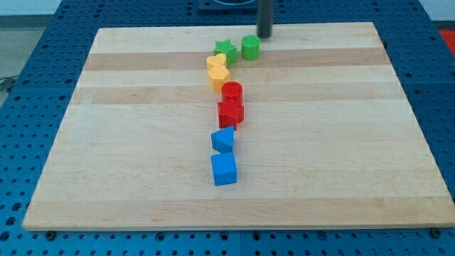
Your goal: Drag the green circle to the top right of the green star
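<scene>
My tip [264, 35] is the lower end of a straight, smooth rod of dark grey colour, round in section, with no markings, cables or screws that can be seen.

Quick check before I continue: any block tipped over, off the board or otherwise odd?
Nothing stands out. All blocks sit flat on the board in a loose column; the green circle is just right of the green star, with my tip just behind the circle and slightly to its right.
</scene>
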### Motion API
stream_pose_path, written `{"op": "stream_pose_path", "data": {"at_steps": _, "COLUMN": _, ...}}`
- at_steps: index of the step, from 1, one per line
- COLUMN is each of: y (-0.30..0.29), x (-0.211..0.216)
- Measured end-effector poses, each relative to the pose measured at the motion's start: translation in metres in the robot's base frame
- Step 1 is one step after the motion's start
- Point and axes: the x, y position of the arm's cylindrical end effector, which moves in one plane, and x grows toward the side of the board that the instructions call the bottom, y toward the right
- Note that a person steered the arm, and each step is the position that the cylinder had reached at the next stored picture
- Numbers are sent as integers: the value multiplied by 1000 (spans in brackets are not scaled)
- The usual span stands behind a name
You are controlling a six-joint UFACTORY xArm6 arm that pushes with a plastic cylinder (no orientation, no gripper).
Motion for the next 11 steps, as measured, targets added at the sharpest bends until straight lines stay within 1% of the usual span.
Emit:
{"op": "stream_pose_path", "data": {"at_steps": 1, "y": 8, "x": 28}}
{"op": "stream_pose_path", "data": {"at_steps": 2, "y": 5, "x": 37}}
{"op": "stream_pose_path", "data": {"at_steps": 3, "y": -15, "x": 50}}
{"op": "stream_pose_path", "data": {"at_steps": 5, "y": -31, "x": 43}}
{"op": "stream_pose_path", "data": {"at_steps": 6, "y": -32, "x": 27}}
{"op": "stream_pose_path", "data": {"at_steps": 9, "y": -59, "x": 25}}
{"op": "stream_pose_path", "data": {"at_steps": 10, "y": -59, "x": 26}}
{"op": "stream_pose_path", "data": {"at_steps": 11, "y": -22, "x": 29}}
